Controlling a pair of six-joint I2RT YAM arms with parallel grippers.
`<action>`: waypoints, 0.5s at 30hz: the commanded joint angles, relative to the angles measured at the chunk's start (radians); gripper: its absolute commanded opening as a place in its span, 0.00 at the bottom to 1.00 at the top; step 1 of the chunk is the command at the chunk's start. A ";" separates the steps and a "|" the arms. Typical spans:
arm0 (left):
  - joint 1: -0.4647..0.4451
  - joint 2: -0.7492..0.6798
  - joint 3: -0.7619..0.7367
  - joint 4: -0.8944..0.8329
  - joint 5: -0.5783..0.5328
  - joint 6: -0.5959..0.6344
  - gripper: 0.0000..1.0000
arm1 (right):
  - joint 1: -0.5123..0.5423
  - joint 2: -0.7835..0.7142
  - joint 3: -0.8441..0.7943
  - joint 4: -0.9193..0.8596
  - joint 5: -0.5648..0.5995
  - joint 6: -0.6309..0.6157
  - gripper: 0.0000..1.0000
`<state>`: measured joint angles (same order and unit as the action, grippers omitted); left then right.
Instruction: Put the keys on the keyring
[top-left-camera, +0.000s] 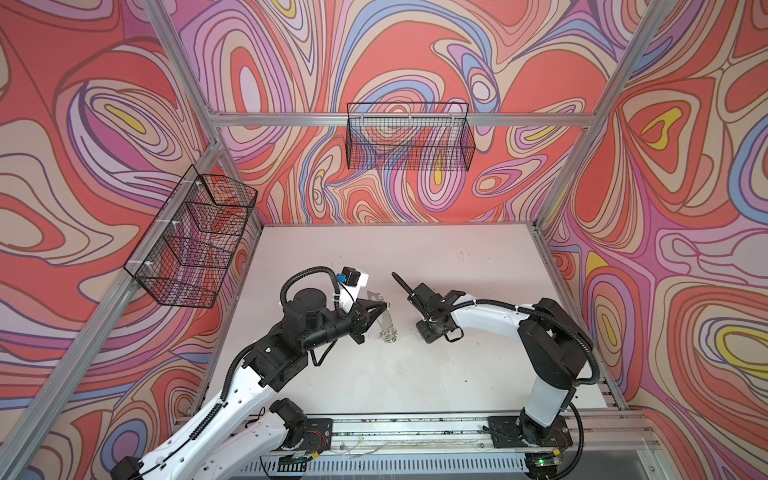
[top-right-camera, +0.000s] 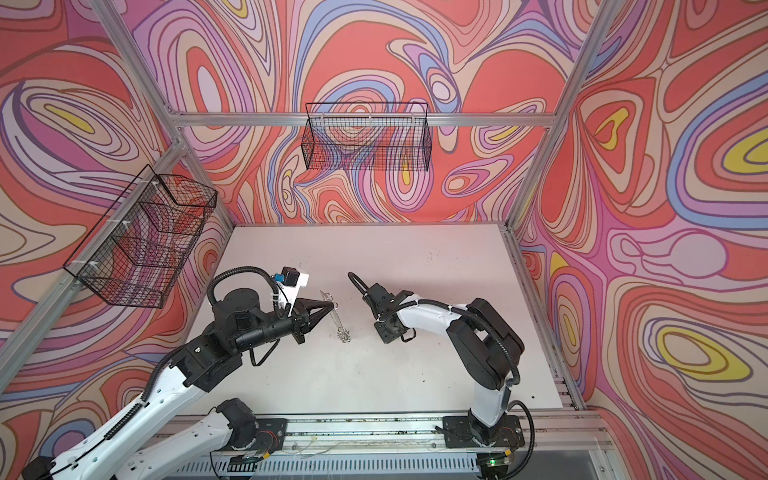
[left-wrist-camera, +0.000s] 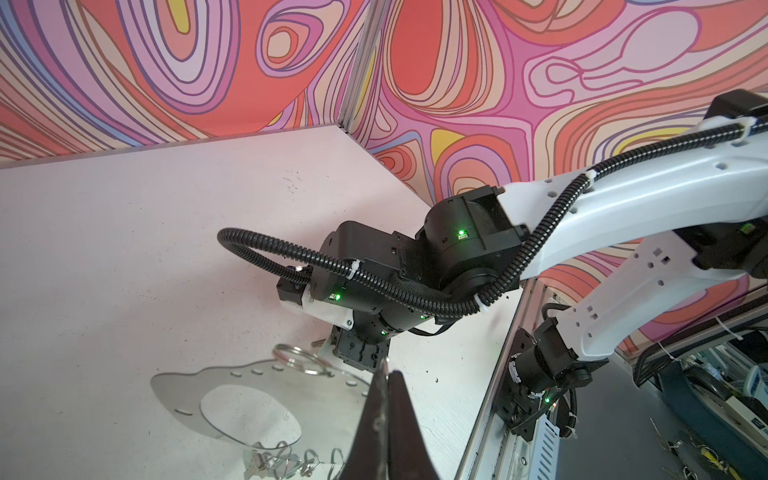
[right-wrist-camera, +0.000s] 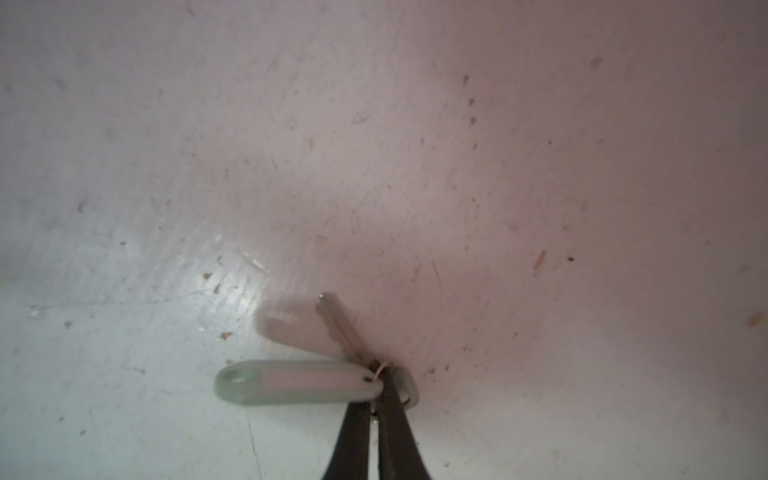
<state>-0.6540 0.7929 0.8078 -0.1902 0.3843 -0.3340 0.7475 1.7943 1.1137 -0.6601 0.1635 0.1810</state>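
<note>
The left tool is seen pressed together on the rim of the keyring, a thin edge of metal being pinched between its fingertips. The keyring is held tilted on edge near the middle of the surface, between the two arms; whether its lower end is rested on the surface cannot be told. Several keys are hung from wire loops at the end of the band nearer the robot's base, and a larger split ring is seen at the opposite rim. The right tool is pointed down at the surface, near the keyring on its right side in both top views and apart from it. Its fingers are closed on the head of one key, to which a pale tag is tied by a thin loop. The blade is pointed away from the tool, and a soft shadow is cast beside it; whether this key is touching the surface cannot be told.
</note>
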 joint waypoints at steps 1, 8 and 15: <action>-0.003 -0.014 0.001 0.033 0.001 0.004 0.00 | 0.004 -0.027 0.012 -0.026 -0.027 0.004 0.00; -0.003 -0.014 0.005 0.034 0.002 0.004 0.00 | -0.006 -0.116 0.017 -0.050 -0.116 0.031 0.00; -0.003 -0.022 0.006 0.030 -0.005 0.006 0.00 | -0.037 -0.230 0.014 -0.089 -0.240 0.072 0.00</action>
<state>-0.6540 0.7921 0.8078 -0.1905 0.3843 -0.3340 0.7219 1.6146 1.1145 -0.7143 -0.0071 0.2241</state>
